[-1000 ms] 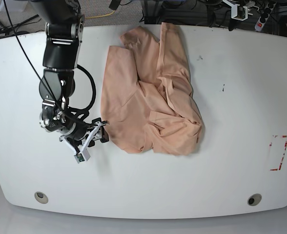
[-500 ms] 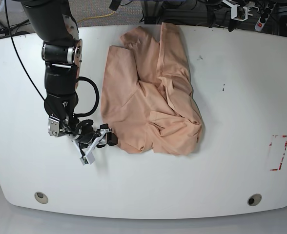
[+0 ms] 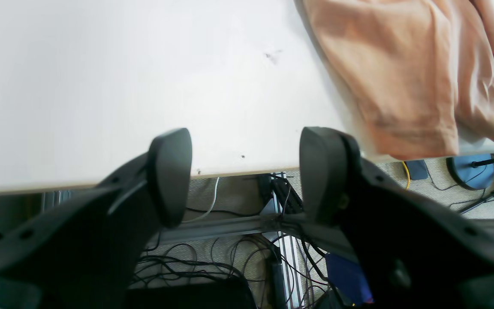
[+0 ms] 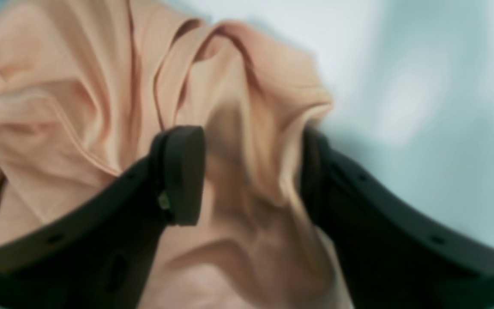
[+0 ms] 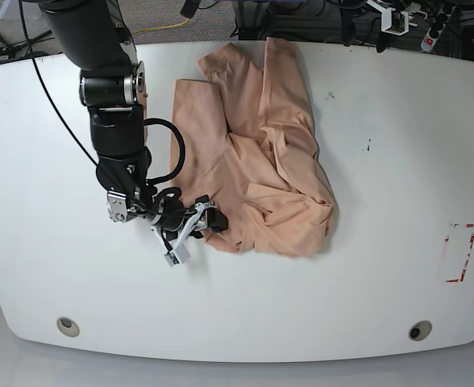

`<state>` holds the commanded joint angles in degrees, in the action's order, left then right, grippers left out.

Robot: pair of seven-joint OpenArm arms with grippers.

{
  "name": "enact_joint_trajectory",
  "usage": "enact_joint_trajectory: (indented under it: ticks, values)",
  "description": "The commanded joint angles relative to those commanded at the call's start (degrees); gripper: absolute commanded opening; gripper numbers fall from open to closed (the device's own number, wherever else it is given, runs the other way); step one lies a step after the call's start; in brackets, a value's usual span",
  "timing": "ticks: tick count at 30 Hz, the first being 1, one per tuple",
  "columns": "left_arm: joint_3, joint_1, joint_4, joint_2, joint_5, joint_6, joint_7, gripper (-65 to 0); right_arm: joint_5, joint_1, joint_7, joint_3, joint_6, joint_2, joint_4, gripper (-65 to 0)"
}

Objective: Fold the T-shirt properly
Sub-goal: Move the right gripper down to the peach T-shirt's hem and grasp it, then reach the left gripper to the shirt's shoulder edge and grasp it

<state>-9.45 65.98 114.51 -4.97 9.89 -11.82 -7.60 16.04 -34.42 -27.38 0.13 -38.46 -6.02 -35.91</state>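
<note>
Peach shirt [image 5: 253,161] lies crumpled mid-table [image 5: 398,145], unfolded. Right gripper [image 5: 209,222] has slid in from bare table to shirt's near-left edge; fingers [image 4: 182,171] spread, straddling cloth ridge, not yet pinched. Grasp looks imminent. Left gripper [image 3: 245,171] parted, empty, at table's far edge.

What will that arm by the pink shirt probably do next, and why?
Probably close its fingers. The right gripper is open, with a raised fold at the T-shirt edge already between its fingertips, so pinching that fold seems the likely next step before lifting it.
</note>
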Motion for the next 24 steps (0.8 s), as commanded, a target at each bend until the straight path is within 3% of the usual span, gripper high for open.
enact_joint_trajectory:
  ticks: [4,6,8,13,16,19,24]
  values:
    - [1.23,0.0,0.0,-0.18,-0.18,0.0,0.0,-28.1,0.0,-0.18,0.0,0.0,0.0,0.0,-0.18,-61.8]
    - [3.25,0.0,0.0,-0.44,-0.18,0.0,0.0,-28.1,0.0,-0.18,0.0,0.0,0.0,-0.09,-0.26,-65.0]
    - [6.24,0.0,0.0,-1.23,-0.26,0.0,0.09,-28.1,0.0,-0.26,-0.09,-0.09,0.0,-0.09,-0.26,-65.0]
    - [16.26,-3.43,-0.09,-6.77,-0.26,0.35,0.26,-28.1,0.0,-0.18,-0.09,-0.09,-0.09,-0.18,-0.26,-65.0]
    - [19.16,-5.36,-0.26,-7.47,-0.35,1.14,0.35,-28.1,0.0,0.09,-0.09,-0.18,-0.09,-0.18,-0.26,-65.0]
    - [20.57,-7.38,-0.09,-7.74,-0.35,3.43,4.22,-27.9,0.0,0.18,-0.09,-0.18,-0.09,-0.18,-0.26,-65.0]
    - [22.07,-12.66,-0.18,-7.74,-0.35,3.69,12.66,-27.9,0.0,0.26,-0.18,-0.18,-0.09,-0.18,-0.26,-65.0]
